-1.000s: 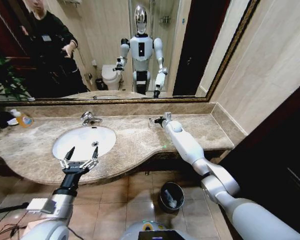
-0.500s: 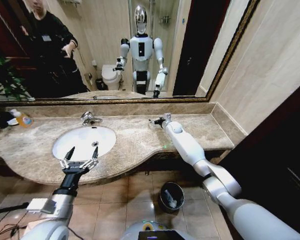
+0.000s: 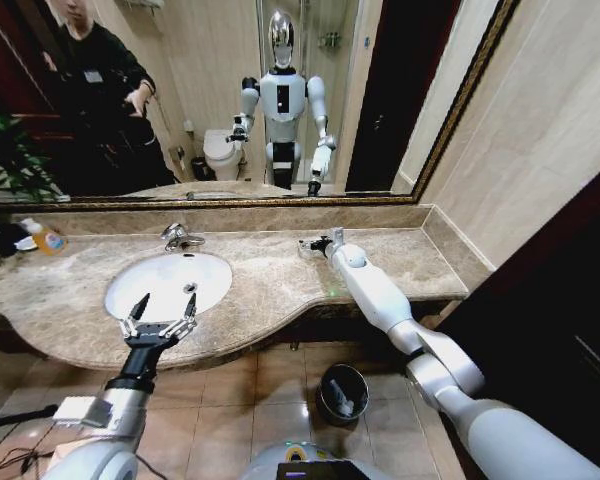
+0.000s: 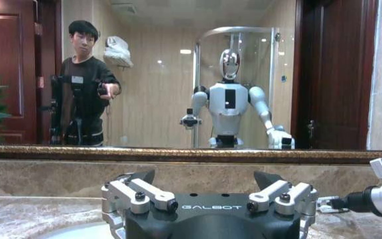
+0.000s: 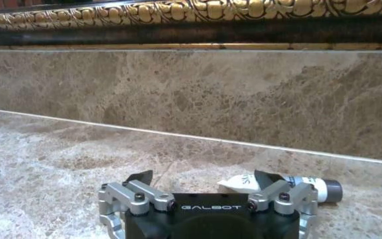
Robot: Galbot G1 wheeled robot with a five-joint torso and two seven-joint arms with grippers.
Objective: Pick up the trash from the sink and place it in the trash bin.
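My right pincer [image 5: 203, 180] hangs wide open low over the counter [image 5: 58, 149], a white tube [image 5: 280, 185] just past its finger at two o'clock. The tube sits off-centre, so closing here could nudge it away. My left pincer [image 3: 163, 307] waits, spread, at the sink [image 3: 170, 282] rim, and the bin [image 3: 342, 393] stands on the floor at six o'clock.

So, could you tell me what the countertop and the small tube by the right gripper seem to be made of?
Countertop: looks like polished beige-brown marble, mottled and veined with a sheen. Tube, lying ahead of the open right gripper: probably soft white plastic, with a flattened end and a dark cap.
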